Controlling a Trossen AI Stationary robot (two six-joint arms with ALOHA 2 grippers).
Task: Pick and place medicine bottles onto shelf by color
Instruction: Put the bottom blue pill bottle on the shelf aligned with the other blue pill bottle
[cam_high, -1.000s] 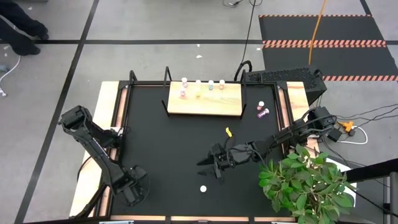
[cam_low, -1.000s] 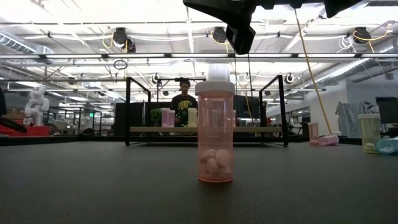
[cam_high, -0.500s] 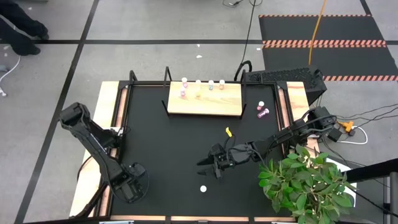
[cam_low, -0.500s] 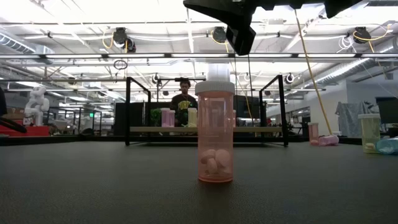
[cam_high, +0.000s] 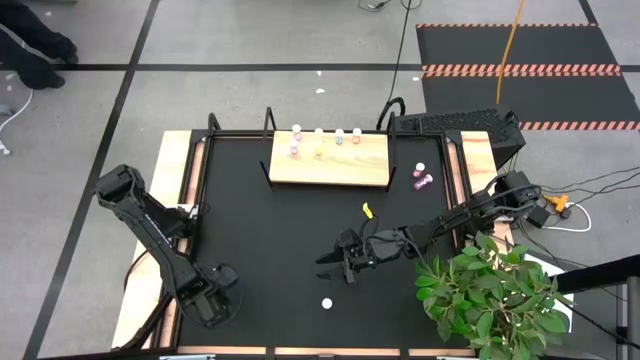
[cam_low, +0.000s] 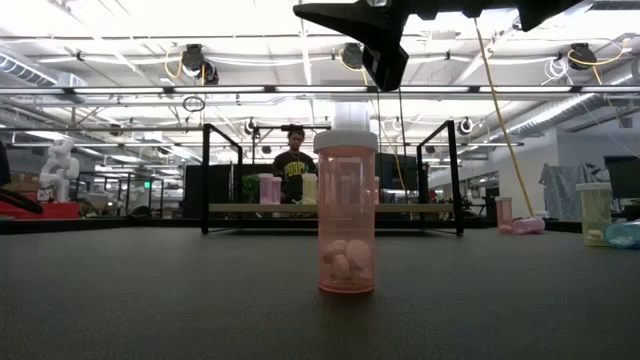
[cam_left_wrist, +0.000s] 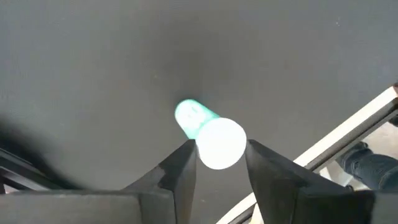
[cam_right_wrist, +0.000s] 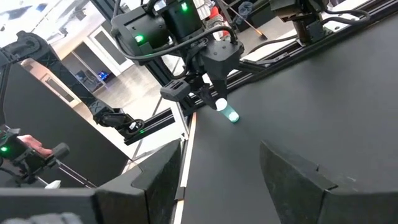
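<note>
Left claw (cam_left_wrist: 217, 163) at the worktop's (cam_high: 260, 230) near-left corner, pointing down, fingers clamped on a teal bottle's (cam_left_wrist: 194, 118) white cap. Right claw (cam_high: 340, 268), arm outstretched mid-worktop, hangs wide above a pink bottle (cam_low: 346, 220).

Big black matte counter (cam_high: 280, 240) w/ light-wood edging is sitting on a grey concrete floor (cam_high: 250, 40) marked w/ black tape lines. A leafy green potted plant (cam_high: 495, 295) is overhanging the counter's near right corner. A black rubber floor mat w/ orange-and-white hazard stripes (cam_high: 520, 60) is lying beyond the counter's far right, and an orange cable (cam_high: 510, 45) is running across it. A small orange plug-like item (cam_high: 556, 205) is lying just off the right edge. In the low view a person in a dark top (cam_low: 295, 165) is standing far behind, under bright ceiling lights. A white humanoid figure (cam_low: 58, 165) is standing at far left of the room.
</note>
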